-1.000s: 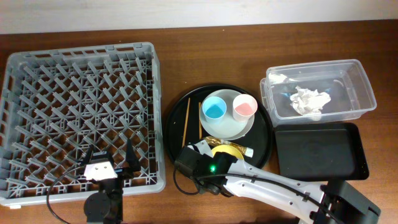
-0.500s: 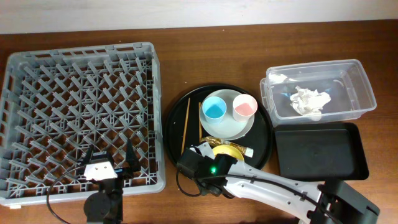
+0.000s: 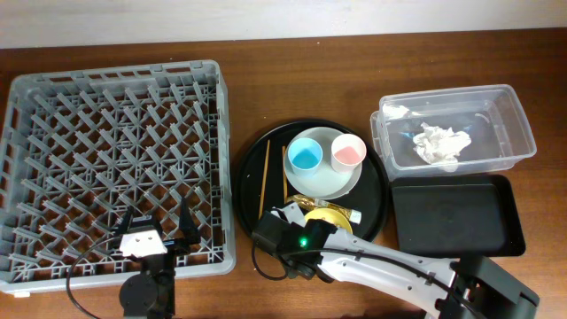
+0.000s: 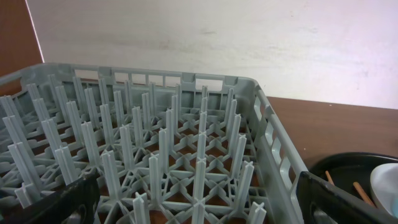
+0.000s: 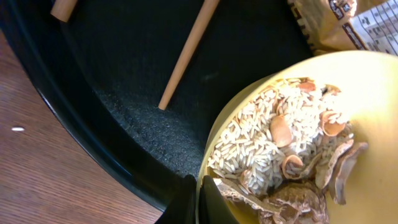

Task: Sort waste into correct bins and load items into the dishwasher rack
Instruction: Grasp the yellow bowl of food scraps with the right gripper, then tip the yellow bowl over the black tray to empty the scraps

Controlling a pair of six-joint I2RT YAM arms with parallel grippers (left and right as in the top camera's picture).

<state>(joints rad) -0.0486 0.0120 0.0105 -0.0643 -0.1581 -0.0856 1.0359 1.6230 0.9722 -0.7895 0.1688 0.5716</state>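
My right gripper (image 5: 198, 198) is shut on the rim of the yellow bowl (image 5: 311, 81), which holds rice grains and beige food scraps (image 5: 292, 158). The bowl (image 3: 330, 215) sits at the front of the round black tray (image 3: 257, 168), mostly under my right arm (image 3: 288, 235). A gold-brown wrapper (image 5: 339, 25) lies beside it. The blue cup (image 3: 305, 156) and pink cup (image 3: 348, 152) stand on the pale plate (image 3: 323, 182). White tissue (image 3: 440, 142) lies in the clear tub (image 3: 518, 124). The black rectangular tray (image 3: 456, 217) is bare. My left gripper (image 4: 199, 205) is open over the grey rack (image 3: 115, 151).
Two wooden chopsticks (image 3: 265, 173) lie on the round tray's left side; both show in the right wrist view (image 5: 186, 56). The rack's near corner (image 4: 261, 124) stands close to the round tray. Bare wood table (image 3: 292, 80) lies behind.
My right arm has shifted very slightly on the bowl's rim. Nothing else has moved.
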